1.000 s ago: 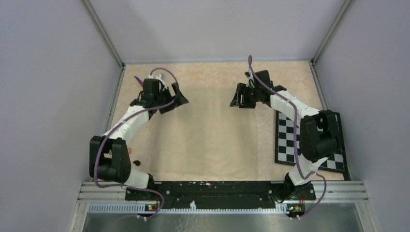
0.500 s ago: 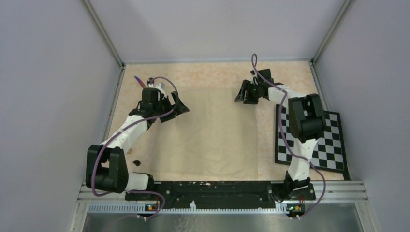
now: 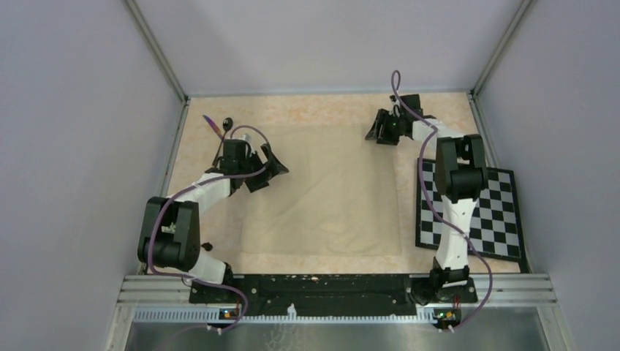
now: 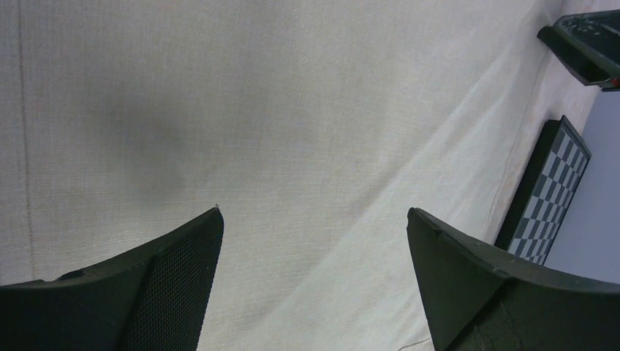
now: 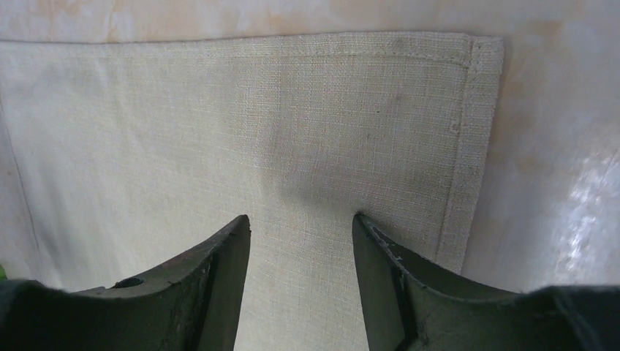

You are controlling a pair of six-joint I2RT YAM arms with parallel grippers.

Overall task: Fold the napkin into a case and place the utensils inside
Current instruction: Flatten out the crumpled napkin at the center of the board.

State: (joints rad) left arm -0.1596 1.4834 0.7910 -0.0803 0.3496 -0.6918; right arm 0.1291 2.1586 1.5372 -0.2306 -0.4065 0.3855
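The beige-tan napkin (image 3: 329,194) lies spread flat in the middle of the table. My left gripper (image 3: 272,165) is open and empty, just above the napkin's far-left part; in the left wrist view (image 4: 314,219) only cloth (image 4: 256,110) shows between the fingers. My right gripper (image 3: 378,134) is open and empty over the napkin's far-right corner; the right wrist view (image 5: 301,219) shows the hemmed corner (image 5: 479,51) beyond the fingertips. A thin purple knife (image 3: 211,122) and a black spoon (image 3: 227,123) lie on the table at the far left, off the cloth.
A black-and-white checkerboard (image 3: 486,212) lies at the right, partly under the right arm, and shows in the left wrist view (image 4: 550,190). A small dark object (image 3: 207,247) lies near the left arm's base. Grey walls stand on three sides.
The napkin has shifted a little to the right. My right gripper moved farther back and right, to the cloth's far-right corner. My left gripper moved slightly nearer and down, its elbow drawn in.
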